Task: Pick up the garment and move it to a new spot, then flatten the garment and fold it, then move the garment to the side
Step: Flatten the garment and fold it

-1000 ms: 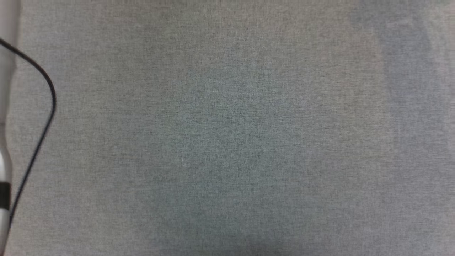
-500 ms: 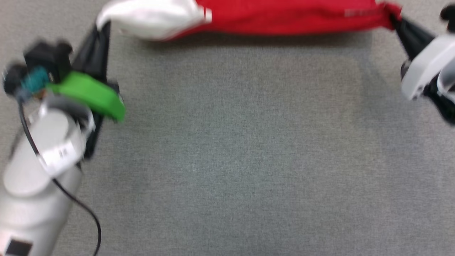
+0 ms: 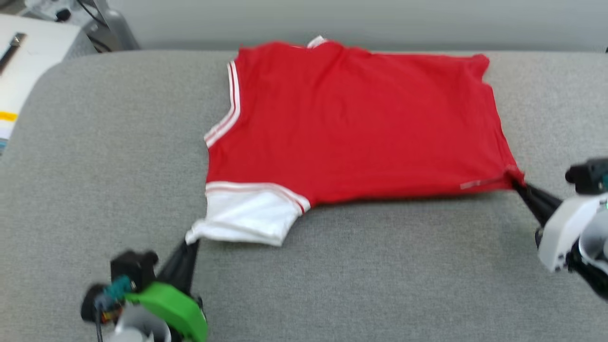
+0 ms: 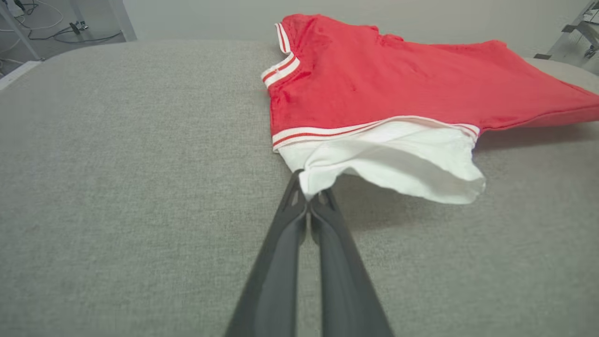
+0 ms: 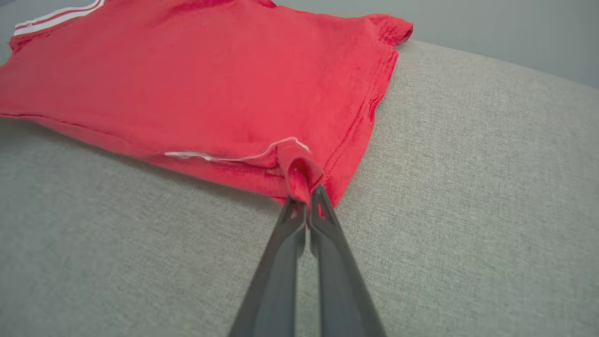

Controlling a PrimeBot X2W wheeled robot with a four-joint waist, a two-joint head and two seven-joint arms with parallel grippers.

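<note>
The red T-shirt [image 3: 361, 123] lies spread across the far half of the grey fabric-covered table [image 3: 95, 166], its striped collar trim [image 3: 232, 102] toward the robot's left. The left gripper [image 4: 306, 189] has its 2 fingers pinched together on the white sleeve's [image 4: 388, 164] corner. The right gripper [image 5: 306, 199] is pinched on the bunched red hem corner [image 5: 299, 171], both just above the cloth

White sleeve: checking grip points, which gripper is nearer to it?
Left. The left gripper pinches the white sleeve at its corner; the right gripper clamps the hem corner of the shirt, at its opposite end.
</note>
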